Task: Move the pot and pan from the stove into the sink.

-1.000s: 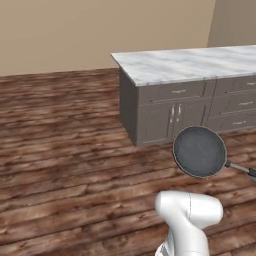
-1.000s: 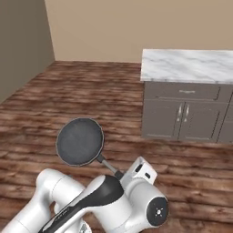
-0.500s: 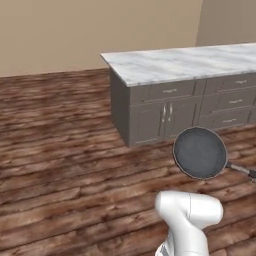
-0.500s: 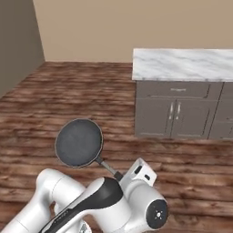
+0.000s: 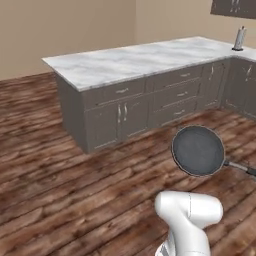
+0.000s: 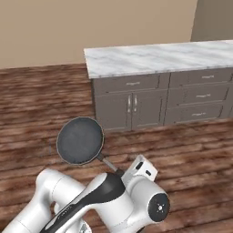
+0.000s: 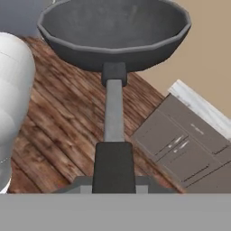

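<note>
The flat round dark grey frying pan (image 7: 113, 31) with its shallow rim is held up in the air above the brown wooden plank floor (image 5: 60, 180), well clear of it. Its one long thin handle (image 7: 113, 135) runs straight back into the tool (image 7: 113, 187), which is pinching the dark grip end of that handle; the fingertips themselves sit at the lower edge of the hand view, pressed against the handle on both sides. The bowl of the pan has nothing in it: its dull grey inside is bare in all three views.

In the left base view the pan (image 5: 198, 150) hangs face-on in front of the white arm (image 5: 187, 220), with the handle trailing off to the right edge. In the right base view the pan (image 6: 80, 140) floats to the left of the arm's white and dark wrist (image 6: 136, 191), its handle slanting down toward the wrist.

Beyond the pan stands a long grey cabinet block with drawers and doors (image 5: 150, 105), topped by a white marbled countertop (image 5: 140, 57). At the far right end of that countertop stands a small upright grey object (image 5: 240, 39), too small to identify. A tan wall (image 6: 91, 27) closes the room behind.
</note>
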You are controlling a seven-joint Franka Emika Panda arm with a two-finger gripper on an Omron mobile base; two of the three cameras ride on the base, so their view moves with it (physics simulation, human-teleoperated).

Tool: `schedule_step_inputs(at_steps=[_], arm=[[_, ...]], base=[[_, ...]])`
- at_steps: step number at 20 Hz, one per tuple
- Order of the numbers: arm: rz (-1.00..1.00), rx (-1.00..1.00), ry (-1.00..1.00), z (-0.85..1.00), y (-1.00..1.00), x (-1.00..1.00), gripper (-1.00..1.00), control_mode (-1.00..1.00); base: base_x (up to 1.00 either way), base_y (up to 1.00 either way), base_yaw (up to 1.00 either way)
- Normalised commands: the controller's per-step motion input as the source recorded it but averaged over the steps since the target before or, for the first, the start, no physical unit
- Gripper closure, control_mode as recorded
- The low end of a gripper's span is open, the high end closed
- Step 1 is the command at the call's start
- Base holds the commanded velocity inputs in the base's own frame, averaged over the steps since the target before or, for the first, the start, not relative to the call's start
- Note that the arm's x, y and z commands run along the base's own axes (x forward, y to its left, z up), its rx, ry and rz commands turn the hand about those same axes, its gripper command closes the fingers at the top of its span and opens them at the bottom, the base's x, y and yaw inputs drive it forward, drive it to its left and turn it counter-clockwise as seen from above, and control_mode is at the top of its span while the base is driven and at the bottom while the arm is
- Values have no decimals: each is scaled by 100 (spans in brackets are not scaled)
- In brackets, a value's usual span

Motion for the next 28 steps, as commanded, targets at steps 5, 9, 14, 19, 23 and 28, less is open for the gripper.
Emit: schedule_step_inputs(at_steps=[5, 9, 14, 19, 23, 28], arm=[[0, 0, 0, 0, 0, 0, 100, 100], [0, 0, 0, 0, 0, 0, 100, 100], [0, 0, 0, 0, 0, 0, 100, 100], [0, 0, 0, 0, 0, 0, 100, 100], [0, 0, 0, 0, 0, 0, 100, 100], [0, 0, 0, 0, 0, 0, 100, 100]], base=[[3, -11, -49], [2, -11, -50], [2, -13, -49], [0, -17, -47], [1, -18, -47], [1, -20, -47]])
